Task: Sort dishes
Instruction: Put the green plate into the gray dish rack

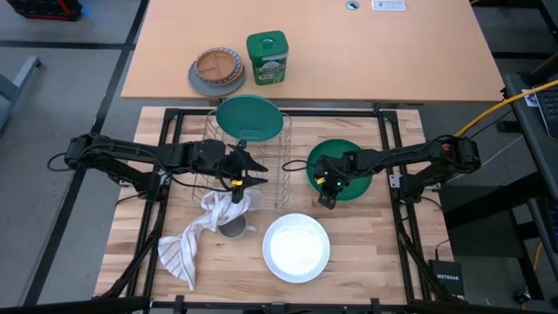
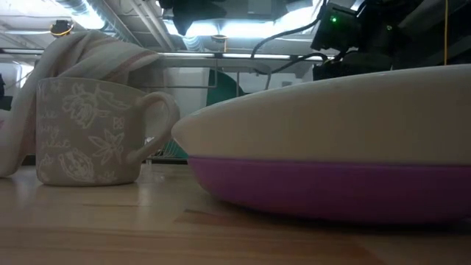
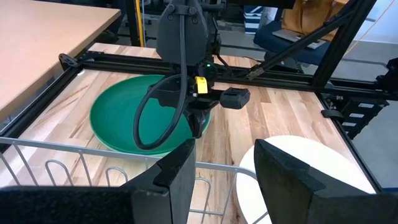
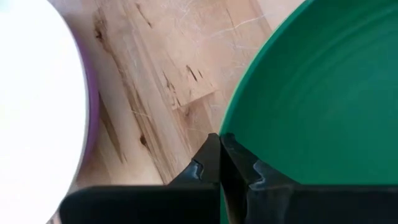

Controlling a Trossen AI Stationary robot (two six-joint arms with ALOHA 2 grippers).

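A darker green plate (image 1: 350, 164) lies on the wooden table to the right of a wire dish rack (image 1: 275, 179). My right gripper (image 1: 325, 194) is shut on its rim. A teal plate (image 1: 249, 116) stands in the rack's far end. A white plate (image 1: 296, 247) sits on a smaller purple plate (image 2: 331, 188) near the table's front edge. My left gripper (image 3: 224, 165) is open and empty above the rack, facing the green plate (image 3: 118, 118). My right gripper pinches the green plate's rim (image 4: 231, 132) at its near-left side between its two fingers, one finger outside the rim and one over the plate's inside. The fingers come from above, slanting down. The plate's far part looks to lie on the table.
A grey flowered mug (image 2: 88, 132) with a striped cloth (image 1: 187, 249) draped over it stands in front of the rack. A tan and grey divided plate (image 1: 216, 70) and a green canister (image 1: 267, 58) stand on the far table. A black frame (image 1: 392, 187) borders the worktop.
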